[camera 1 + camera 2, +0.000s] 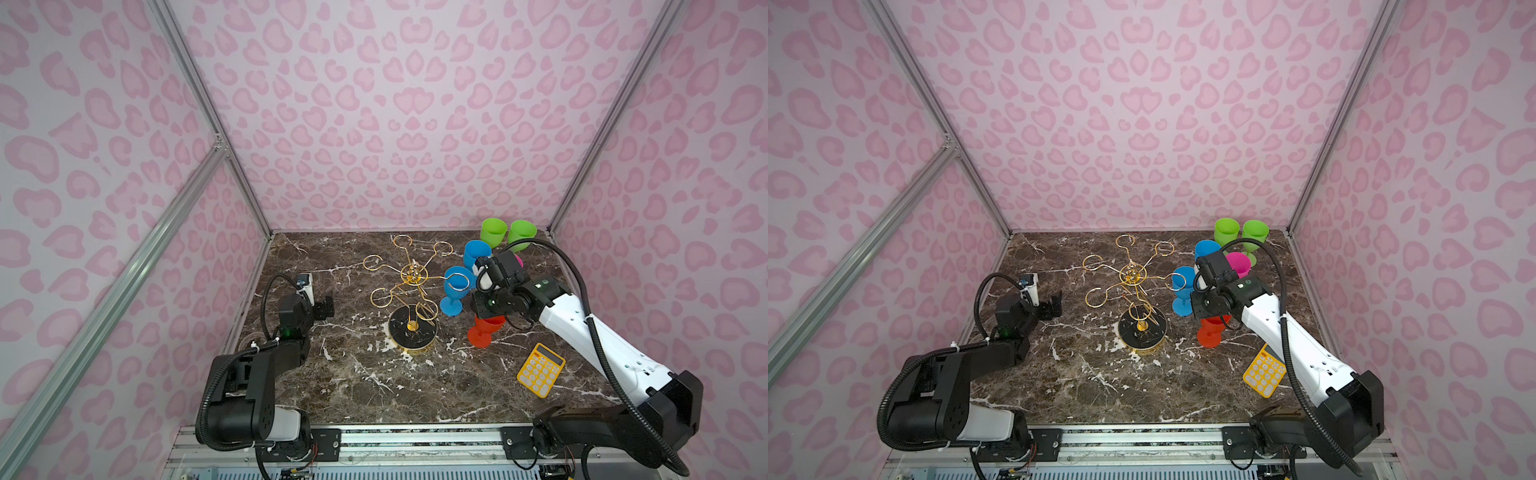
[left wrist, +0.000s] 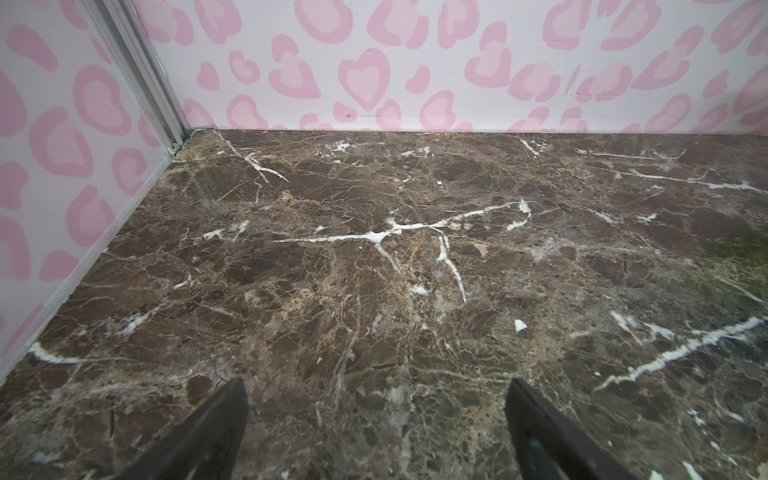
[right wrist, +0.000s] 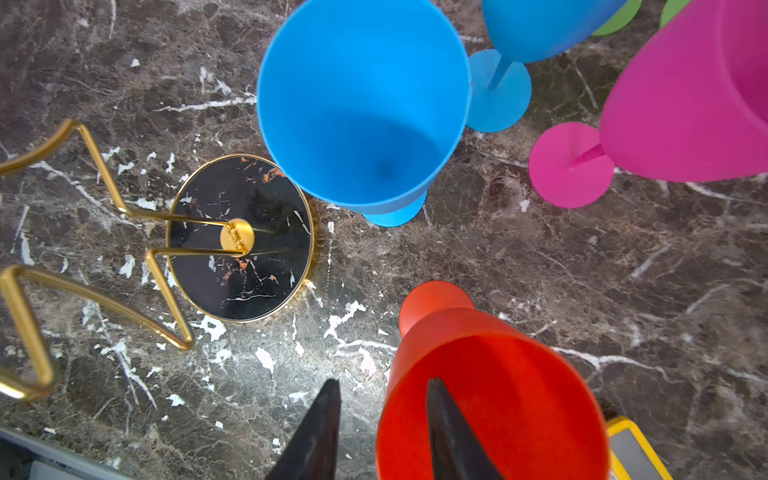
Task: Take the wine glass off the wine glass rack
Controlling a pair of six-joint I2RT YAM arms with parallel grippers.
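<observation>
Red wine glass (image 3: 490,399) stands on the marble tabletop (image 3: 540,270) near the wine glass rack (image 3: 239,237); my right gripper (image 3: 382,382) straddles its rim, fingers parted, not pinching. My left gripper (image 2: 376,382) gapes wide.

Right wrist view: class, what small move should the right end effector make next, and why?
Probably lift the right end effector straight up. Its fingers stand apart astride the red glass rim, one inside, one outside, without pinching, and the glass stands upright on the table, off the rack.
</observation>
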